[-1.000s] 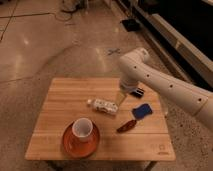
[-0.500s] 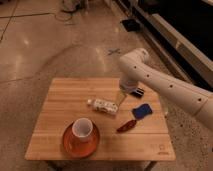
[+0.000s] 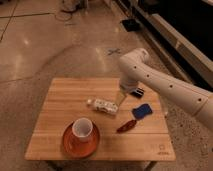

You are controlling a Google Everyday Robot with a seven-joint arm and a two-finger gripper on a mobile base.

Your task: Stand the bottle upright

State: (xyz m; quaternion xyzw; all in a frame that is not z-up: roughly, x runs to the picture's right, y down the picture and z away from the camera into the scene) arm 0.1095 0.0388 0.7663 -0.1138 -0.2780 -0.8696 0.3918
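Observation:
The bottle (image 3: 102, 105) lies on its side near the middle of the wooden table (image 3: 70, 92). It is small and clear, with a whitish label, and its long axis runs left to right. My white arm reaches in from the right and bends down over the table's back right part. My gripper (image 3: 126, 97) hangs just right of the bottle's right end, open, with nothing in it. I cannot tell whether it touches the bottle.
A white cup (image 3: 81, 128) stands on an orange saucer (image 3: 79, 145) at the front left. A flat blue block (image 3: 141, 110) and a small red-brown object (image 3: 127, 125) lie right of the bottle. Bare floor surrounds the table, and a dark wall unit runs along the right.

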